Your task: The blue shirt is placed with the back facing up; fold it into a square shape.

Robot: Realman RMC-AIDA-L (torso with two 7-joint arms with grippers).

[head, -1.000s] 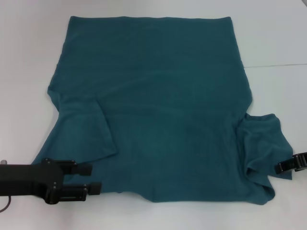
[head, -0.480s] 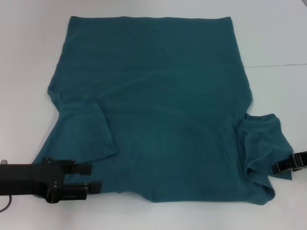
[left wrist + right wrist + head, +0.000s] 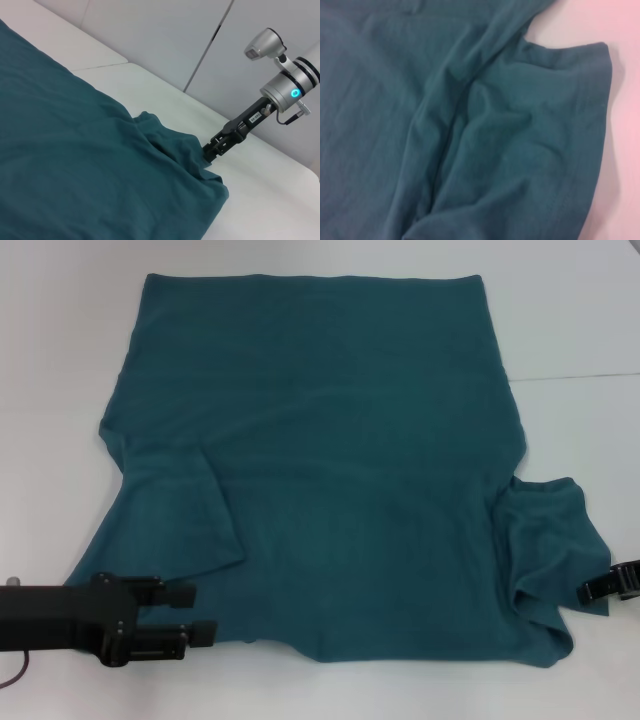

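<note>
The blue shirt lies spread flat on the white table. Its left sleeve is folded in over the body. Its right sleeve sticks out rumpled. My left gripper is open at the shirt's near left edge, with its fingers well above the fabric. My right gripper is at the outer edge of the right sleeve. The left wrist view shows the shirt and the right gripper touching the sleeve. The right wrist view shows the creased sleeve.
A seam between two table tops runs off to the right behind the shirt. A white wall with panel joints stands beyond the table in the left wrist view.
My right gripper barely moved at the sleeve's edge. My left gripper stayed in place. The shirt lies as before.
</note>
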